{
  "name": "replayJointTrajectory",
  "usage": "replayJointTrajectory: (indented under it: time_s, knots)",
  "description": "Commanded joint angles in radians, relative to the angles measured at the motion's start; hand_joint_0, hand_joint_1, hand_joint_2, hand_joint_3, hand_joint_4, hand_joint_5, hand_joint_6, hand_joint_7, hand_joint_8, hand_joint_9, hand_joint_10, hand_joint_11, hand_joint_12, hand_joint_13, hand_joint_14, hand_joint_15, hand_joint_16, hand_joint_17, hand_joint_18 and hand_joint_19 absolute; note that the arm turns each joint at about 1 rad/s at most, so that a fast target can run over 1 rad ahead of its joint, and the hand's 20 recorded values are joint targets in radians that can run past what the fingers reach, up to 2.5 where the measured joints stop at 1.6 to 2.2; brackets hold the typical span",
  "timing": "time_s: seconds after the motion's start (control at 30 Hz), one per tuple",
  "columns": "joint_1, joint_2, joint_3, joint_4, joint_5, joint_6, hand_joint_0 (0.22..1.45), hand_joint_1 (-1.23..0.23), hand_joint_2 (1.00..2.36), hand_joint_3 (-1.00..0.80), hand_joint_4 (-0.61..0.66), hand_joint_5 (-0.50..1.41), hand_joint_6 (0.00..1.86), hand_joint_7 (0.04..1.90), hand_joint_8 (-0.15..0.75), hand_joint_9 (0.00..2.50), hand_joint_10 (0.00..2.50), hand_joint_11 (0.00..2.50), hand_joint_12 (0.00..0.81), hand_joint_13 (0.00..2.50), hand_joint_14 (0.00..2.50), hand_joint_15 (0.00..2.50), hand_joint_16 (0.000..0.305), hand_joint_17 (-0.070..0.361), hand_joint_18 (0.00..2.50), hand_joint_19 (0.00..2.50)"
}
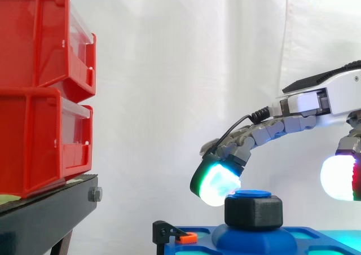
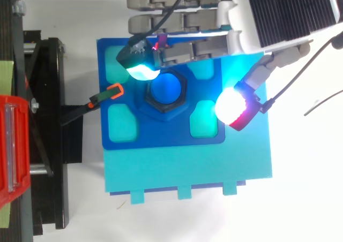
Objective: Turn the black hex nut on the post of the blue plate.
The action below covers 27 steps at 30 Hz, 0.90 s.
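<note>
Closest to us from above is the robot's hand (image 2: pixel 177 22), which enters over the top edge of the blue plate (image 2: pixel 123 143); from the side we see it coming in from the right, with one finger stretched leftward and arching down. We find the black hex nut (image 1: pixel 254 212) sitting around the post (image 2: pixel 166 88) at the middle of that plate, on a rounded blue boss, with the post's flat blue top showing just above the nut. We read the hand as spread rather than clamped. One finger bows down so that its cyan-white fingertip (image 1: pixel 219 183) sits at the nut's upper corner on the side toward the bins, either touching it or just beside it; we cannot tell which. On the opposite side the thumb pad (image 2: pixel 231 105), glowing white with a red flank, hangs apart from the nut, near a cyan pocket of the plate. The other fingers lie straight along the plate's upper edge in the top view. Beneath the plate we see a wider cyan base (image 2: pixel 187 169). An orange clip (image 2: pixel 114 91) on a black clamp (image 2: pixel 80 111) meets the plate's edge nearest the stand. Red bins (image 1: pixel 39 91), stacked two high, rest on the black stand (image 1: pixel 45 210), well apart from the hand, and a white curtain (image 1: pixel 169 69) hangs behind.
</note>
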Motion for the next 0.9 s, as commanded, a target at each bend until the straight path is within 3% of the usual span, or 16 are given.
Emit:
replayJointTrajectory:
  time_s: [0.0, 0.23, 0.5, 0.77, 0.87]
  knots:
    - [-0.004, 0.0, 0.007, -0.004, -0.006, -0.004, 0.41, -0.31, 1.0, -0.5, 0.14, -0.21, 0.5, 0.68, 0.213, 0.13, 0.0, 0.0, 0.373, 0.0, 0.0, 0.07, 0.056, 0.126, 0.0, 0.27]
    - [-0.007, 0.001, 0.038, -0.033, -0.006, -0.008, 0.41, -0.31, 1.0, -0.5, 0.14, -0.21, 0.5, 0.69, 0.215, 0.14, 0.0, 0.0, 0.373, 0.0, 0.0, 0.07, 0.056, 0.127, 0.0, 0.27]
    - [0.007, 0.001, 0.079, -0.06, 0.011, -0.007, 0.41, -0.32, 1.0, -0.5, 0.15, -0.21, 0.5, 0.69, 0.216, 0.14, 0.0, 0.0, 0.373, 0.0, 0.0, 0.07, 0.056, 0.127, 0.0, 0.28]
    - [0.039, 0.001, 0.102, -0.072, 0.075, 0.004, 0.41, -0.32, 1.0, -0.5, 0.15, -0.21, 0.5, 0.7, 0.216, 0.14, 0.0, 0.0, 0.372, 0.0, 0.0, 0.07, 0.056, 0.126, 0.0, 0.27]
    - [0.065, 0.001, 0.102, -0.067, 0.106, 0.025, 0.41, -0.32, 1.0, -0.5, 0.15, -0.21, 0.5, 0.7, 0.216, 0.14, 0.0, 0.0, 0.372, 0.0, 0.0, 0.07, 0.056, 0.126, 0.0, 0.28]
